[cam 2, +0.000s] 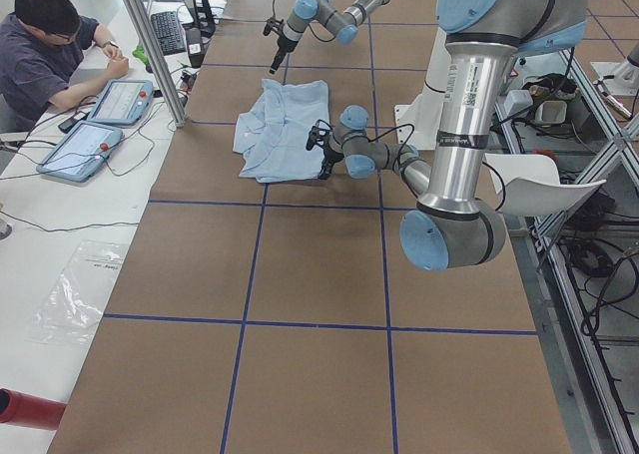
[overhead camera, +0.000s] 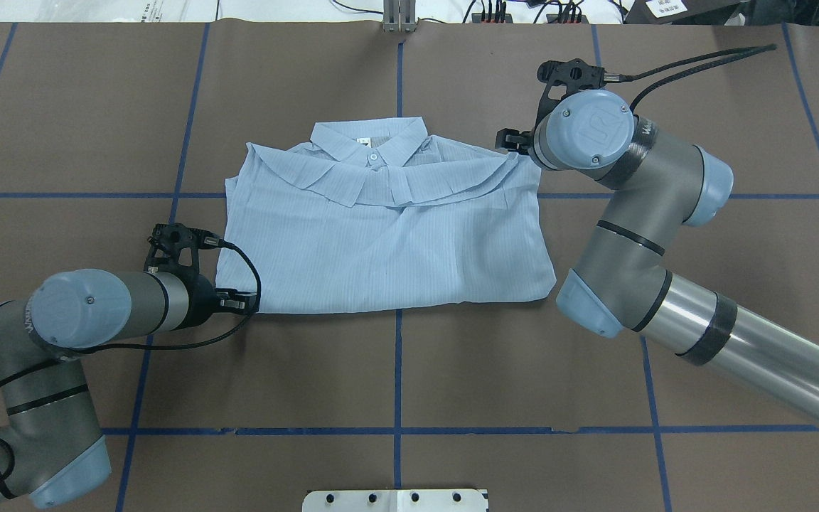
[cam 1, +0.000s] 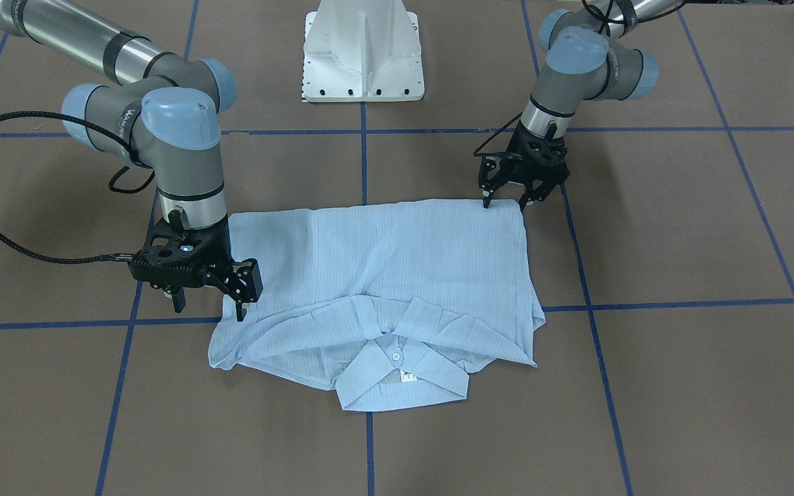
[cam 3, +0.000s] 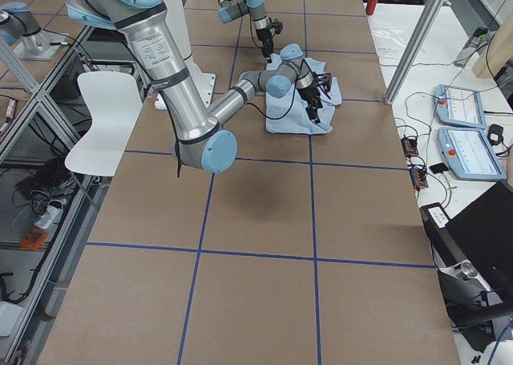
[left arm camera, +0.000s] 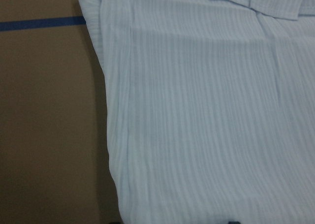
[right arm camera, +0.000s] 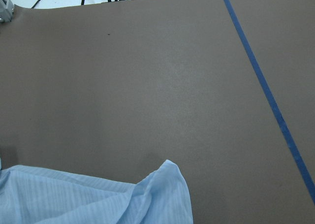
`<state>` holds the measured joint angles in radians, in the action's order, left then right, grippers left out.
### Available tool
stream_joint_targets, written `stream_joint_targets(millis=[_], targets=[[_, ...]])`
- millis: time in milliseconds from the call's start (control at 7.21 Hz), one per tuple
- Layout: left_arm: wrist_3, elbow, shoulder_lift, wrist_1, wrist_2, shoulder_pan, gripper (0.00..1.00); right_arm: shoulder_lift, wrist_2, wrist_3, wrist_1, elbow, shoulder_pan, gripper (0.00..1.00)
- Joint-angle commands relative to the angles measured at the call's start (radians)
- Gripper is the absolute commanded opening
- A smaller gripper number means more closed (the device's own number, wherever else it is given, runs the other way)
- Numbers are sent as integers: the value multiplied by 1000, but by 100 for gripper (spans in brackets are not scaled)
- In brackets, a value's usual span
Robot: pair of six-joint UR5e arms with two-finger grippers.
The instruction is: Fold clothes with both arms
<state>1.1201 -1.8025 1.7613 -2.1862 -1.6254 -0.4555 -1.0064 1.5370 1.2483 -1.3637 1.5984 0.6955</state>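
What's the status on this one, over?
Left gripper open at shirt's robot-side corner. Right gripper open at the opposite side, near the shoulder. Shirt folded flat, collar away from robot. Nothing seen blocking either arm.

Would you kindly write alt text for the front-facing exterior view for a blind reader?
A folded light blue shirt lies on a brown table; the left gripper and right gripper, both open, stand at opposite edges.
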Motion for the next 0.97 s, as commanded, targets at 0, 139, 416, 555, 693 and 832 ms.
stream_joint_targets(millis=[0,139,416,555,693,832], targets=[[1,-4,9,-1,-1,0,0,-1,0,-1,0,-1,-1,100],[-3,-17,1,-1,-1,-8,0,-1,0,-4,0,-2,-1,100],[-82,-52,-51,-1,-2,-50,0,2,0,-1,0,-2,-1,100],[-189,-44,-69,-3,-2,-110,0,8,-2,16,0,0,-5,100],[-266,-9,-68,-3,-2,-190,0,14,-2,16,0,0,-5,100],[-352,64,-53,-4,-2,-272,0,15,-2,17,0,0,-7,100]])
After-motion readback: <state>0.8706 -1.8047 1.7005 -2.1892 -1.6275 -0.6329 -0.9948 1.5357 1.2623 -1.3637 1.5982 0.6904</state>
